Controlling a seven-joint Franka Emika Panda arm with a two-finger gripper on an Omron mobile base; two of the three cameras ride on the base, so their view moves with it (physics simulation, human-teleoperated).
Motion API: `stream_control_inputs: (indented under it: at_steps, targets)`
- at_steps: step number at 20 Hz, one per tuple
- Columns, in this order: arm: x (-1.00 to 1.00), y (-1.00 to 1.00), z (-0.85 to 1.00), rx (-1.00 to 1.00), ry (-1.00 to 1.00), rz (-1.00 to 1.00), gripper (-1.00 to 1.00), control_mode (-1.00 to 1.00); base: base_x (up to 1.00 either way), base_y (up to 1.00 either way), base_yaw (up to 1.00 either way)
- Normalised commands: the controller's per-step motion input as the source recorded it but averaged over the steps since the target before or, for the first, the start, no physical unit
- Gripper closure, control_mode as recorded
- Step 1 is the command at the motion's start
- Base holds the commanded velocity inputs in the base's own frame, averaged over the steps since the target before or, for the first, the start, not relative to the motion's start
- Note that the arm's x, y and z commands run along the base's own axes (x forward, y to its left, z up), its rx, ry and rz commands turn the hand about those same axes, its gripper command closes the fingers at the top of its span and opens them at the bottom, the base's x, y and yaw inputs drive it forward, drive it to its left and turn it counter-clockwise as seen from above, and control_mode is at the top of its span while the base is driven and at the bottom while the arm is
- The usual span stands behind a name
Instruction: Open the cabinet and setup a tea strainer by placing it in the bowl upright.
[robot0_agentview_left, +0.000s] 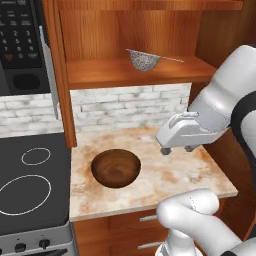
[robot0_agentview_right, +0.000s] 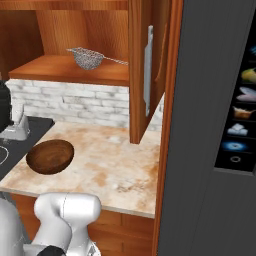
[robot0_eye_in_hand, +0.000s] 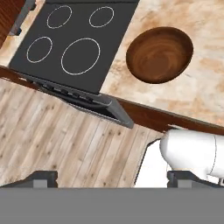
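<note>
Tea strainer sits upright on the wooden shelf inside the cabinet, whose doors are swung open, so the first step looks done and the mesh basket is free to reach, with its thin wire handle pointing to the right. Below it, the bowl rests on the marble surface beside the stove, open side up and with nothing inside, ready to receive the strainer. The gripper hangs above the surface, to the right of the bowl and well under the shelf; its fingers are spread wide and hold nothing. I judge that the next move is to rise toward the shelf.
</note>
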Motion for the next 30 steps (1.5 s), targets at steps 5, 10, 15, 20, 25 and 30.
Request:
stream_control_inputs:
  at_steps: [5,10,15,20,25,30]
  targets:
    - [0.70,-0.90,-0.03,-0.45,0.00,-0.05,-1.00,-1.00,0.00,0.00,0.00]
    - [0.51,-0.24,0.00,-0.47,-0.26,0.00,-1.00,-1.00,0.00,0.00,0.00]
    - [0.63,0.00,0.27,-0.22,-0.33,0.03,-1.00,-1.00,0.00,0.00,0.00]
    - [0.85,0.00,0.57,-0.01,-0.26,0.00,-1.00,-1.00,0.00,0.00,0.00]
    - [0.59,0.06,0.72,0.00,-0.16,-0.01,-1.00,-1.00,0.00,0.00,0.00]
    - [0.56,0.05,0.17,0.04,-0.15,-0.01,-1.00,-1.00,0.00,0.00,0.00]
